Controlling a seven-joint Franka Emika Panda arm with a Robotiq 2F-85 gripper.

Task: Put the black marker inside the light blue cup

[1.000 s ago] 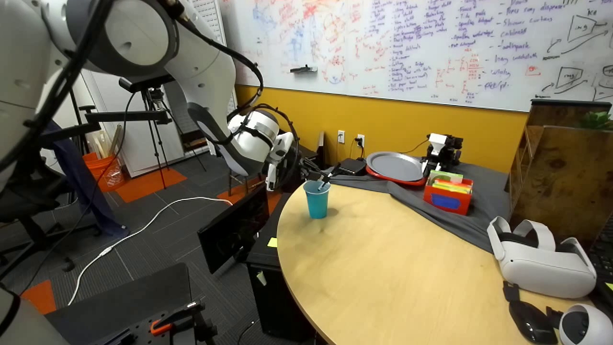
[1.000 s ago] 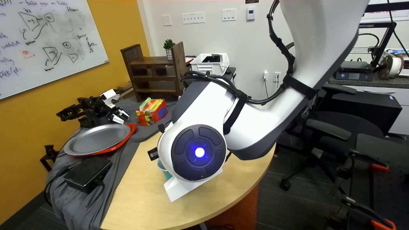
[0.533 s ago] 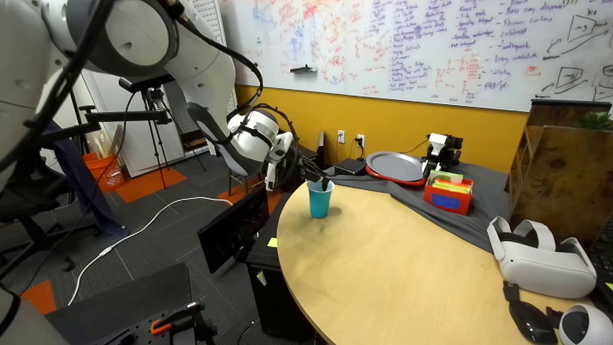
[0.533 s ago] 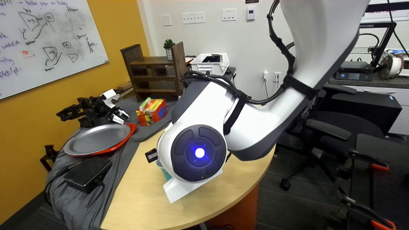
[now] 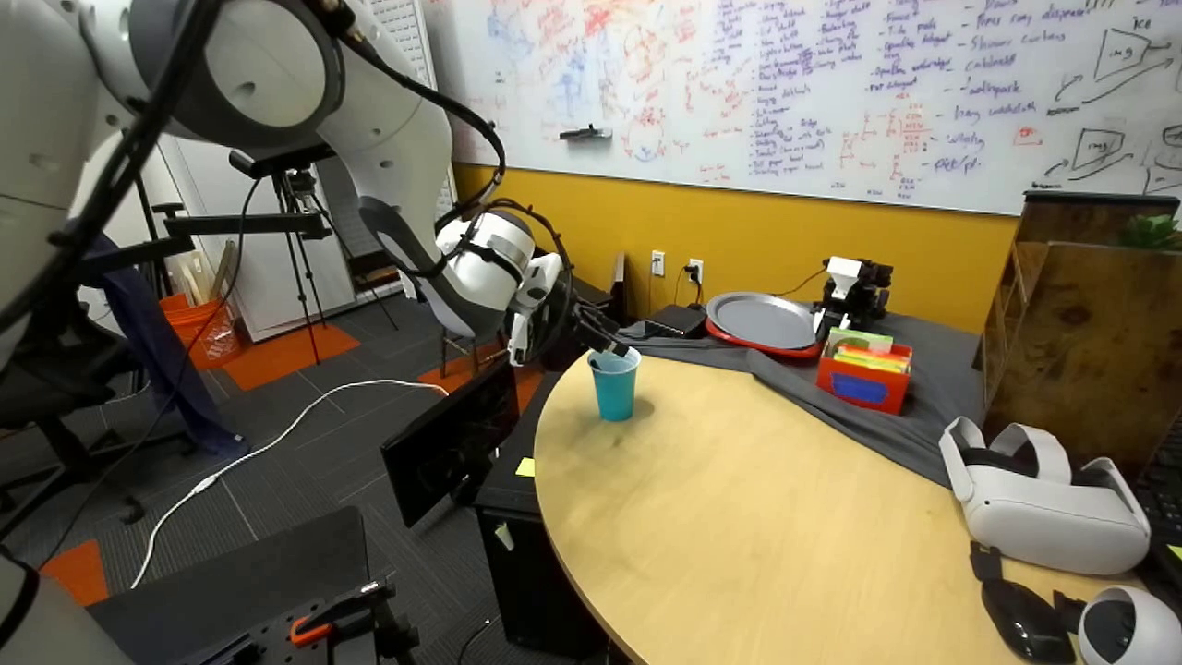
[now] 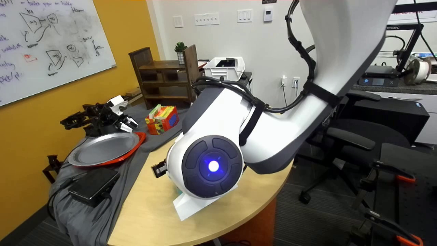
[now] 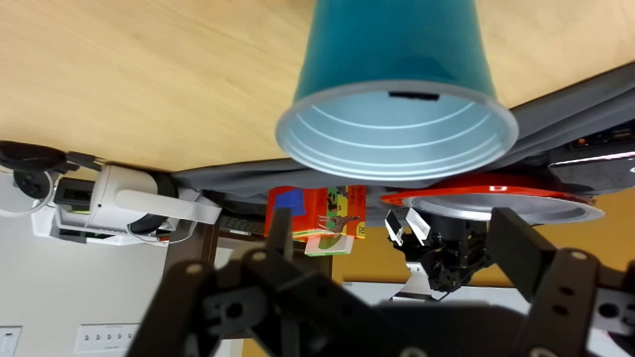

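Close to the curved edge of the wooden table (image 5: 739, 508), the light blue cup (image 5: 615, 392) stands upright. Just within its rim, the wrist view shows a short black piece, which I take for one end of the black marker (image 7: 413, 95); the cup's near wall hides the rest. The gripper (image 7: 394, 235) has its two fingers (image 7: 518, 253) spread wide, with nothing held between them. So the main job looks done: the marker seems to be in the cup and free of the gripper. What is left, as I judge it, is to draw the gripper away without knocking the cup over.

Only the wrist view, which stands upside down, looks clearly into the cup; it cuts off the cup's base. An exterior view shows that base on the table, and a dark fingertip (image 5: 623, 351) by the cup's mouth; whether they touch, I cannot tell. In an exterior view that the arm (image 6: 215, 112) fills, the cup is nearly all hidden and the marker is out of sight, but a white spool (image 6: 422, 71) shows in the background, as it does nowhere else.
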